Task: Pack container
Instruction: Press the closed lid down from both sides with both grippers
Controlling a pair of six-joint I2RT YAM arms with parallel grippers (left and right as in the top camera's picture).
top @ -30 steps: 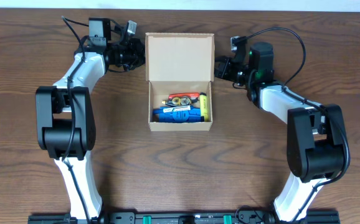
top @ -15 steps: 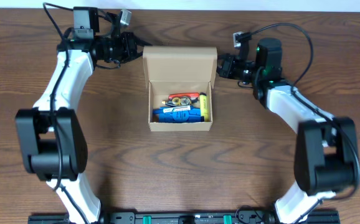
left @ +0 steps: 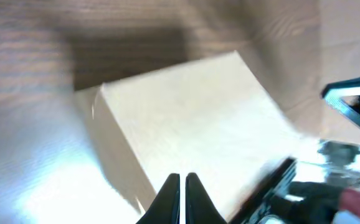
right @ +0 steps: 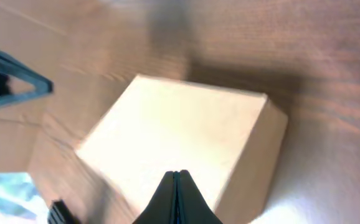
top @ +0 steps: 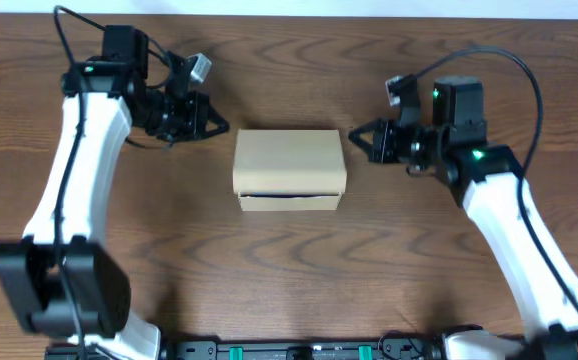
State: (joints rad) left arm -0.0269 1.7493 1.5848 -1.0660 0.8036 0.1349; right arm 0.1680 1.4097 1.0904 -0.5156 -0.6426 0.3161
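At the middle of the dark brown wooden table (top: 289,290), the small rectangular tan cardboard box (top: 289,165) is sitting with its flap lid lying down flat over the top. Along the near front edge a thin dark slit is showing where the flap is meeting the wall. Nothing inside is showing from overhead.

Over on the left, the left gripper (top: 223,127) is hanging just beside the box's far left corner, and its black fingers are pressing together with nothing between them. The left wrist camera is looking down past those joined tips (left: 181,190) onto the blurred pale lid.

Across on the other side, the right gripper (top: 353,136) is pointing at the box's far right corner, just beside it, and its jaws are likewise pinching together on nothing. From the right wrist view its tips (right: 174,183) are hovering over the plain lid. Whether either gripper is actually touching the cardboard, I cannot tell.
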